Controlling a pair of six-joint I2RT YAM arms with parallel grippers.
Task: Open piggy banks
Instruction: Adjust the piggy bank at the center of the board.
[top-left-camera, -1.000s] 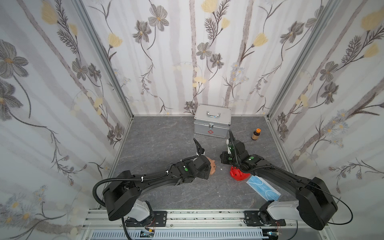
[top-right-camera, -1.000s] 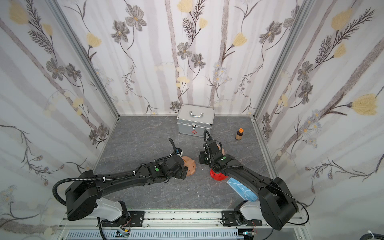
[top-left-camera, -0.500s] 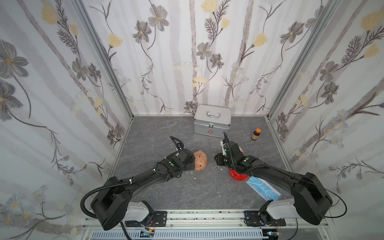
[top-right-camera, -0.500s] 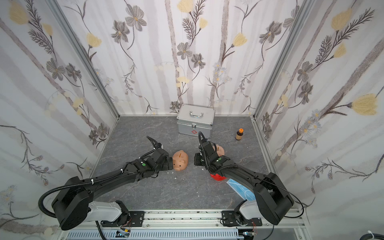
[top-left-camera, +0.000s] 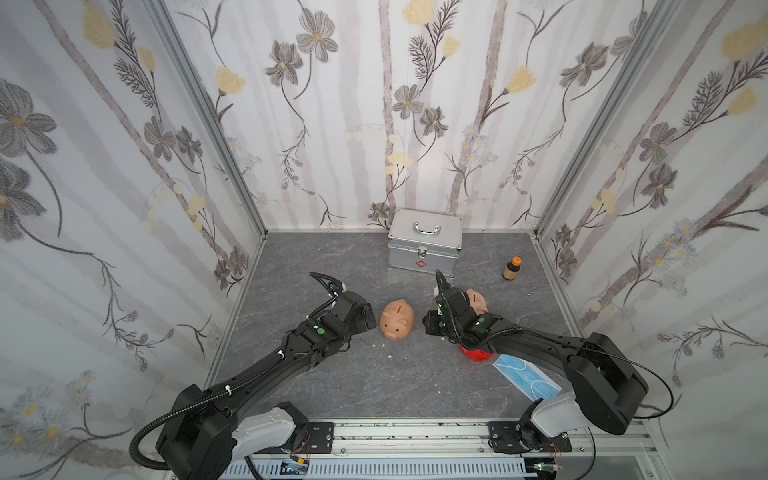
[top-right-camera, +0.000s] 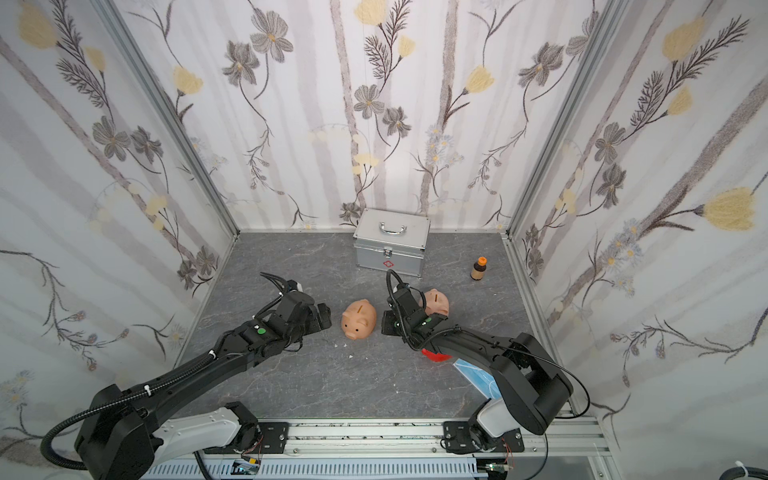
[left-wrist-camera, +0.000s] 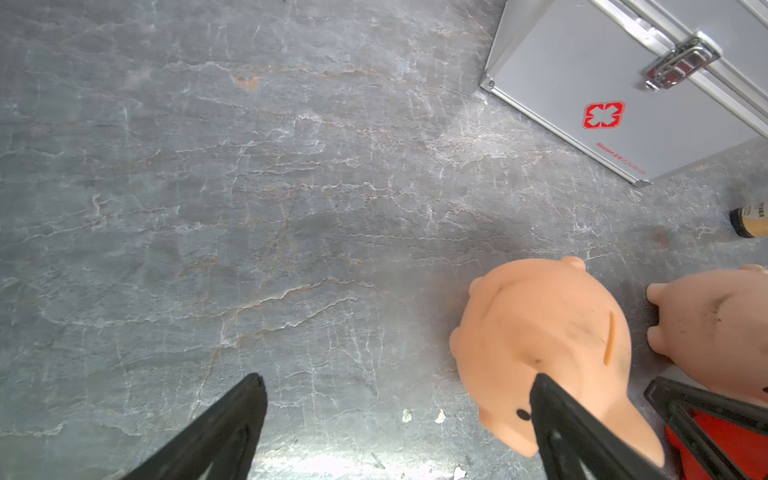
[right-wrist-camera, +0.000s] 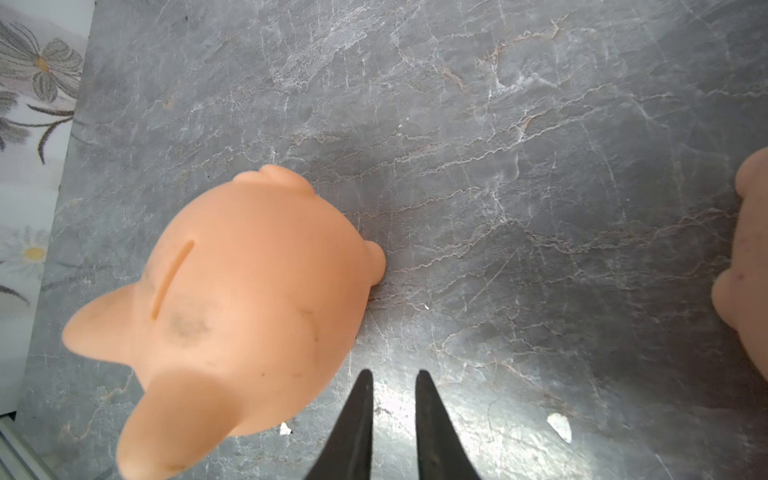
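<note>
1. We found three piggy banks on the grey worktop (top-left-camera: 332, 257). The central peach piggy bank (top-left-camera: 397, 320) (top-right-camera: 359, 320) stood upright near the middle, with its coin slot up and its snout toward 6 o'clock.
2. The second peach piggy bank (top-left-camera: 477, 300) (top-right-camera: 436, 301) sat at 2 o'clock from the central one. It was near but apart, and the right arm (top-left-camera: 540, 345) partly hid it.
3. The red piggy bank (top-left-camera: 478, 355) (top-right-camera: 434, 356) lay at 4 o'clock from the central one, mostly under the right arm. We could not tell its posture.
4. The left fingers (left-wrist-camera: 561, 428) were at 9 o'clock from the central peach piggy bank (left-wrist-camera: 548, 332), spread wide and empty. In the left wrist view one finger overlapped the pig's head, and we could not tell whether they touched.
5. The right fingers (right-wrist-camera: 353, 424) were at 3 o'clock from the central peach piggy bank (right-wrist-camera: 249, 291). A narrow gap separated them with nothing in it, and they hung over bare worktop between the two peach pigs.
6. The silver case (top-left-camera: 424, 249) (top-right-camera: 390, 249) stood at 12 o'clock against the back wall. The brown bottle (top-left-camera: 512, 269) stood upright at 3 o'clock from the case, apart from it.
7. The blue face mask (top-left-camera: 525, 378) lay at 5 o'clock, just beside the red piggy bank. White crumbs (top-left-camera: 390, 356) lay at 6 o'clock from the central pig.
</note>
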